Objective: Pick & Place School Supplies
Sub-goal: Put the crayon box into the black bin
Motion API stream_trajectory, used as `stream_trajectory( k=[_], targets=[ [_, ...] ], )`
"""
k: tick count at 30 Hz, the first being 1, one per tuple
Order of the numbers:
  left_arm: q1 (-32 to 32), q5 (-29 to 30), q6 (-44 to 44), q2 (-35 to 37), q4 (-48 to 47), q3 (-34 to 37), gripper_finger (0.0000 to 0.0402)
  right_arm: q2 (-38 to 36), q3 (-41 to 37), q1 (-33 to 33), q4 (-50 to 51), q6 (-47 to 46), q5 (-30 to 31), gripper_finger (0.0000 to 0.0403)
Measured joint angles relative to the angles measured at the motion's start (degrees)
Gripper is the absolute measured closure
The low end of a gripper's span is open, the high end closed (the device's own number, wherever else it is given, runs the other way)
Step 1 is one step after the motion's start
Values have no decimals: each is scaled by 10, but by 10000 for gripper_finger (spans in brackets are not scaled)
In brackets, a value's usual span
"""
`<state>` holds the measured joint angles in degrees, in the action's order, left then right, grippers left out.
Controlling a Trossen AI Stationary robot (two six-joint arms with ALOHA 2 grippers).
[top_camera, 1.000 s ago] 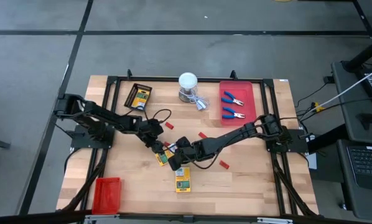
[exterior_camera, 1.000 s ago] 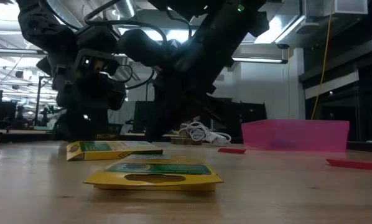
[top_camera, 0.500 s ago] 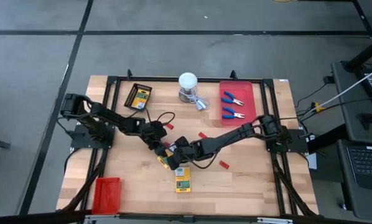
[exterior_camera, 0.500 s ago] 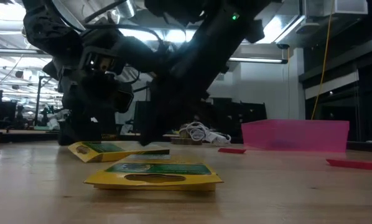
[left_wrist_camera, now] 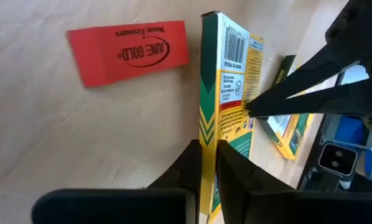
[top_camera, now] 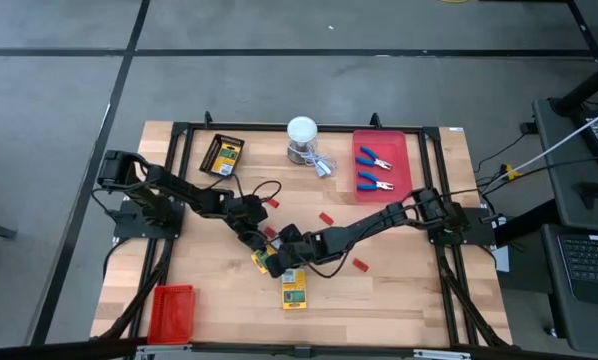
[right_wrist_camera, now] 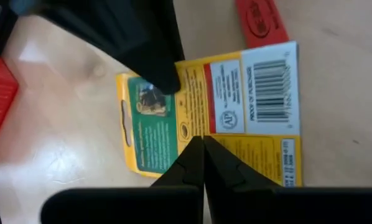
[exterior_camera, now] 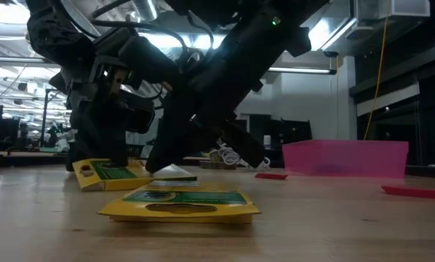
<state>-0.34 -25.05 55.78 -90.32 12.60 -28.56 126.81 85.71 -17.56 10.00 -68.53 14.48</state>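
Left gripper (left_wrist_camera: 208,158) pinching tilted crayon box (left_wrist_camera: 226,93), right gripper (right_wrist_camera: 201,152) pressed together apparently against it, red block (left_wrist_camera: 130,51) beside

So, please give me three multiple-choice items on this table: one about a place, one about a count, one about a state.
1. Where do the two pliers lie?
A. in the red tray at the back right
B. on the bare wood in the middle
C. in the black tray

2. How many crayon boxes are on the table?
A. two
B. three
C. five

3. What is the left gripper doing?
A. open above the table
B. shut on the edge of a crayon box
C. shut on pliers

Key: 1 A, the pliers rest inside the red tray. 2 B, crayon boxes show at the back left, middle and front. 3 B, the left gripper pinches the upright crayon box.
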Motion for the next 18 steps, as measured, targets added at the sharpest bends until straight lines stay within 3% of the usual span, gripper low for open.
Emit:
stream_trajectory(
  k=[6,11,18],
  targets=[
    [0,-4,-2,26,-1,0,382,-12,14,-14,0,10,41,403],
    [1,9,4,95,-35,1,382,-47,35,-35,-1,59,133,403],
    [11,140,-5,250,-209,0,382,-117,41,-67,-1,147,314,398]
  ],
)
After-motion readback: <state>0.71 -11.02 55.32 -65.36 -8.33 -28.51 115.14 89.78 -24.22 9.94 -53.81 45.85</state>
